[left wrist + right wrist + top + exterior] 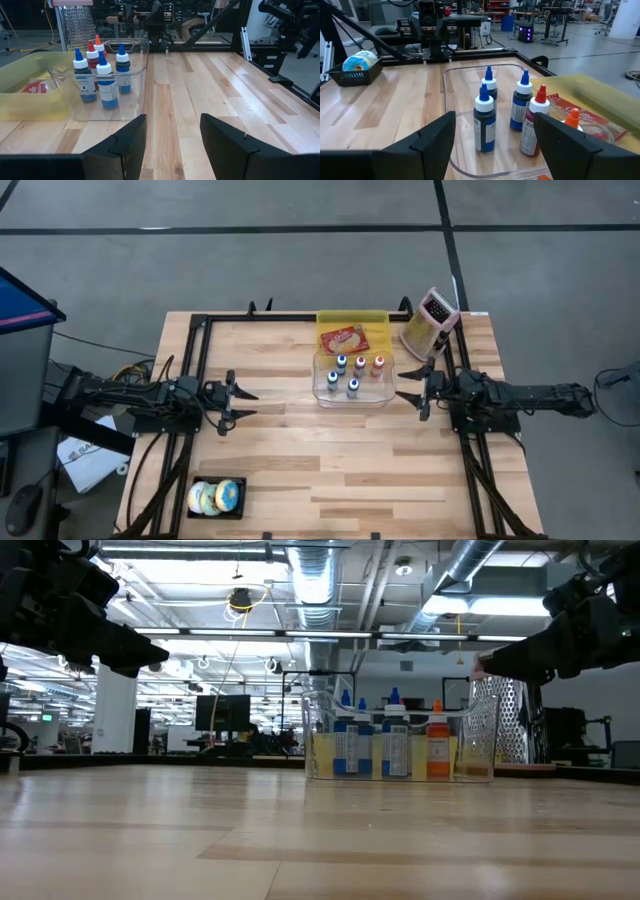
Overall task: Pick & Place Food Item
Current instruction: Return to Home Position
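Frosted donuts (pixel 215 497) lie in a black basket at the table's near left; the right wrist view shows them too (pixel 359 61). A red food packet (pixel 343 339) lies in a yellow bin (pixel 352 320) at the far middle. In front of it stands a clear bin (pixel 353 377) holding several small dropper bottles (pixel 484 120). My left gripper (pixel 243 404) hovers open over the table's left part, pointing right, its fingers (pixel 172 135) holding nothing. My right gripper (pixel 405 395) hovers open just right of the clear bin, pointing left, with nothing held (pixel 495 135).
A metal box grater (pixel 430 323) leans at the far right corner, beside the yellow bin. A black frame (pixel 200 330) runs along the table's far edge and both sides. Bare wood lies between the two grippers and toward the near edge.
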